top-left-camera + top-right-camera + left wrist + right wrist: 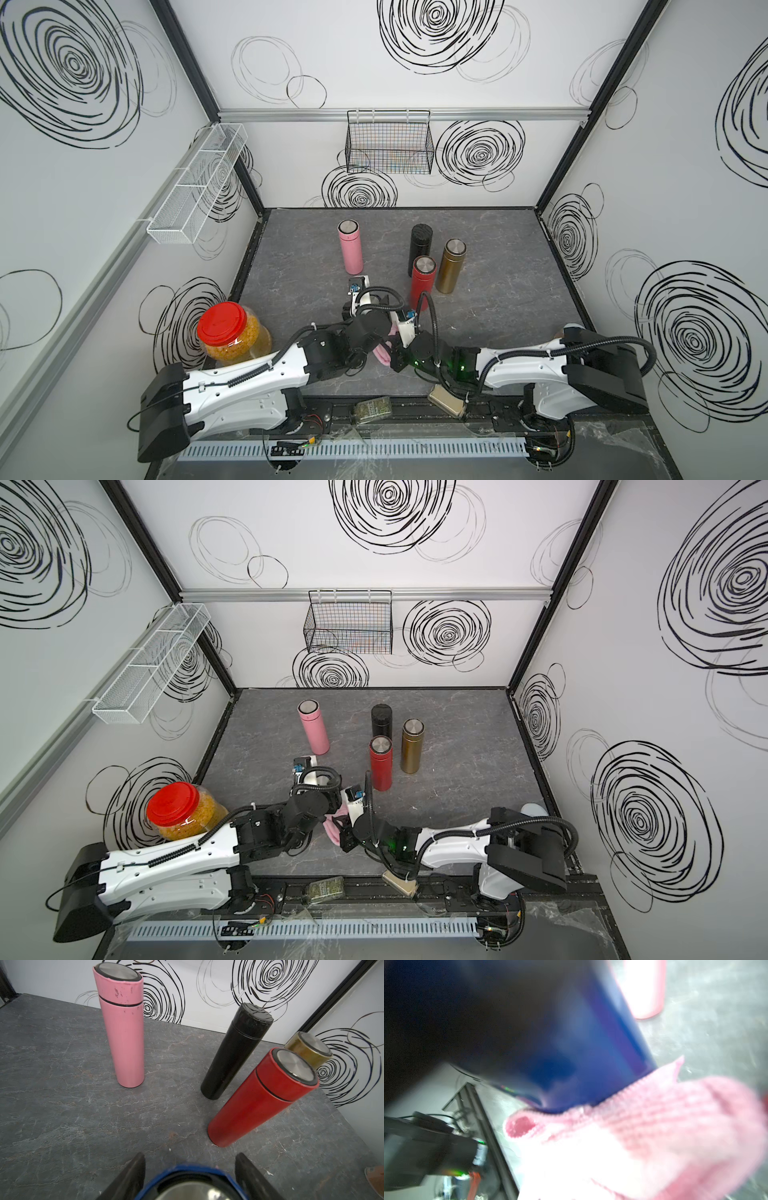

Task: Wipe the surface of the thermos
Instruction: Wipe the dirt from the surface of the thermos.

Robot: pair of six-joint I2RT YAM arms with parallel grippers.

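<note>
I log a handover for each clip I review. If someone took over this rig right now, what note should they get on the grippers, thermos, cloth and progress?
Left gripper: shut on the blue thermos, gripping it near its lid.
Right gripper: shut on the pink cloth, which is pressed against the lower side of the blue thermos.
Pink thermos, black thermos, red thermos and gold thermos stand upright farther back on the table.
Done: thermos gripped, cloth in contact. How much is wiped cannot be told.
Left: probably wipe the rest of the side.
</note>
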